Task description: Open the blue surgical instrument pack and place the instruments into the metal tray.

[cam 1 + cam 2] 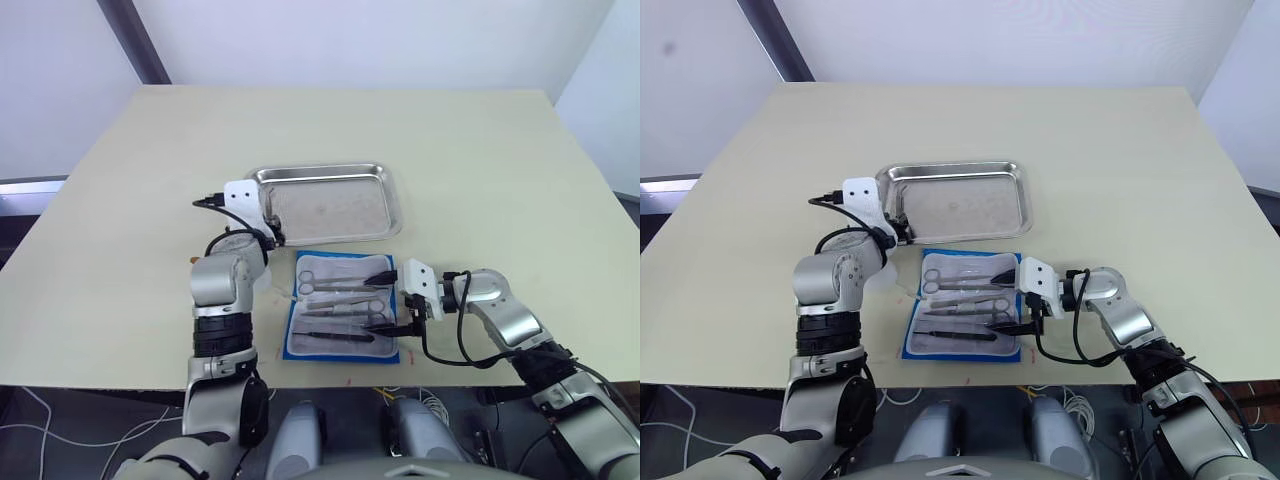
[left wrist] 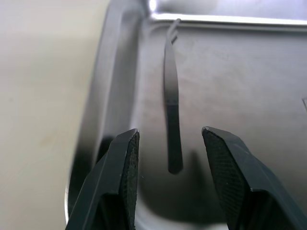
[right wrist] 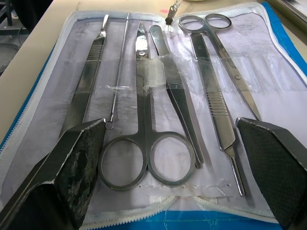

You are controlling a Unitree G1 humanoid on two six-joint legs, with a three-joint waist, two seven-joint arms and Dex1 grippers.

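The blue surgical instrument pack lies open on the counter just before the metal tray; its instruments sit under clear bands, so my spread right claw could drag the pouch; my left claw, released, hovers over one dark tool in the tray, its tip hard to make out.

We see a bright blue fabric instrument pack with pale grey-white lining, silver and dark metal instruments, a shiny silver steel tray, a cream-beige table, and black cross-hatched jaws.
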